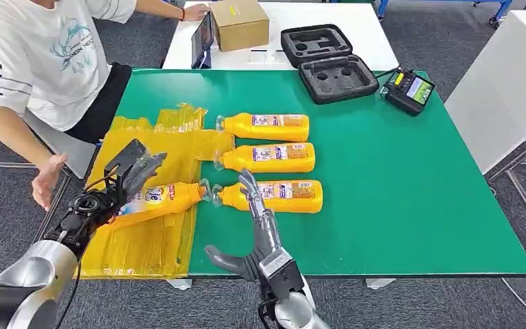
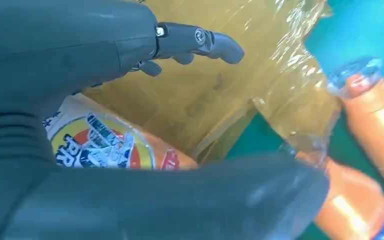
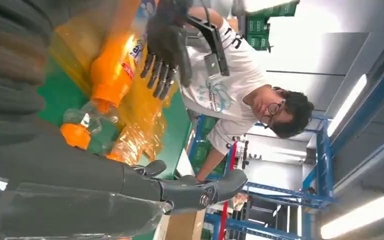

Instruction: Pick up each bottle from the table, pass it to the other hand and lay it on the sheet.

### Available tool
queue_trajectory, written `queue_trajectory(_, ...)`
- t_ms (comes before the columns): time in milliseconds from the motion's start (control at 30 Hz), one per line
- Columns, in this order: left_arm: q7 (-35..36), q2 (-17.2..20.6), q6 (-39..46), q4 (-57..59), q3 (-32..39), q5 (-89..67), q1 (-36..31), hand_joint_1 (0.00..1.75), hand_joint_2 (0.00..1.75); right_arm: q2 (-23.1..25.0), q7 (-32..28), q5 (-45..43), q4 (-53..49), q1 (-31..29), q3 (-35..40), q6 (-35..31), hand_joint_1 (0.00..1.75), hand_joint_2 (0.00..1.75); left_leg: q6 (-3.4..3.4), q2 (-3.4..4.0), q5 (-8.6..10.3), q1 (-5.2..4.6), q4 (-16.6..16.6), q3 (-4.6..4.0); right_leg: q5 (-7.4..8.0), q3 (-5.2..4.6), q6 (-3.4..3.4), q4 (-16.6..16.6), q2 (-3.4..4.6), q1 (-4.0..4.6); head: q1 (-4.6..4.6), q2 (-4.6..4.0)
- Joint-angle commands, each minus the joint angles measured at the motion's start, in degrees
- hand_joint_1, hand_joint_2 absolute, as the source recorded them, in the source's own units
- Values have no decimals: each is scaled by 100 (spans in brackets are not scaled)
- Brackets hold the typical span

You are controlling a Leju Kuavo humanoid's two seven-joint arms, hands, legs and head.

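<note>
The left hand [image 1: 131,171] is open above a smooth orange bottle [image 1: 157,201] lying on the crinkled yellow plastic sheet [image 1: 151,243], thumb and dark fingers clear of its labelled body, the clear cap end pointing toward the right hand [image 1: 250,226]. That right hand holds nothing; its fingers reach out straight, apart from the thumb, with the fingertips hovering above the nearest bottle [image 1: 277,196] lying on the flat green table [image 1: 397,199]. Beyond those fingers lie a second bottle [image 1: 274,157] and a third bottle [image 1: 268,127], all three parallel, caps toward the sheet. The left wrist view adds the lying bottle's printed label [image 2: 97,147] close under the thumb and the glossy wrinkles of the sheet [image 2: 215,95] past the fingers. The right wrist view shows the left hand [image 3: 164,47] from the far side, with a person [image 3: 240,90] in a white shirt behind it. Past the bottles sit a foam-lined black case [image 1: 329,62] and a cardboard box [image 1: 240,24].
</note>
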Motion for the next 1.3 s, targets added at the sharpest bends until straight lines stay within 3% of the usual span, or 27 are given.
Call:
queue_trajectory(33, -788, -258, 1843, -13, 153, 148, 1, 0, 0, 23, 4, 58, 546, -154, -208, -80, 0, 175, -5, -4, -4, 3, -4, 5, -4, 5, -3, -5, 3, 3, 0, 0)
queue_trajectory(100, -1403, -362, 3331, -455, 164, -87, 173, 0, 0, -43, 4, 382, 569, -201, -144, -345, 0, 175, -2, -8, -1, 2, -4, -7, -3, -6, -1, -5, -4, 1, 0, 0)
queue_trajectory(167, -1761, -304, 4768, -1005, -29, -593, 454, 0, 0, -210, 390, 1199, 639, -330, -58, -704, 0, 175, -3, -5, -3, 4, -2, -8, -3, -8, -1, -5, 0, 4, 2, 0)
queue_trajectory(200, -1854, -257, 5299, -1228, -38, -759, 581, 0, 175, -335, 842, 1983, 726, -424, -30, -952, 0, 175, -2, 0, -2, 1, -3, -10, -1, -12, 0, -5, 6, 1, 0, 0)
queue_trajectory(500, -1840, -210, 5269, -1330, -45, -734, 662, 0, 175, -305, 903, 2095, 610, -379, -175, -827, 0, 175, -5, -3, -7, 2, -2, -5, -7, -5, -2, -3, 6, 1, 0, 0)
queue_trajectory(533, -2016, -186, 5668, -1389, -86, -918, 699, 0, 175, -460, 1626, 3122, 793, -499, -53, -937, 0, 175, -7, -2, -11, 2, -4, 6, -10, 4, -4, -4, 9, 1, 2, 0)
queue_trajectory(600, -2088, -133, 5910, -1714, -34, -1011, 918, 0, 175, -604, 2361, 4272, 720, -571, -250, -751, 0, 175, -5, 1, -6, 2, -3, -5, -4, -6, -2, -5, 9, 2, 0, 0)
queue_trajectory(800, -1974, -129, 5807, -2757, 264, -1124, 1564, 0, 175, -940, 3746, 6155, 734, -960, -731, 756, 0, 175, -2, 15, -15, -2, -6, 7, -7, 2, 1, -8, 27, -3, 0, 0)
queue_trajectory(1033, -1824, -217, 5116, -3392, 501, -475, 2184, 0, 175, -1281, 4109, 6436, 1605, -1625, -848, 1304, 0, 175, -1, 14, -6, -6, -4, -11, 2, -12, 2, -7, 21, -5, 0, 0)
queue_trajectory(1300, -1875, -301, 5014, -3941, 785, -210, 2969, 0, 175, -1164, 4005, 6275, 2733, -2403, -715, 1036, 0, 175, -3, 23, -10, -7, -3, -7, -1, -14, 1, -4, 29, -7, 0, 0)
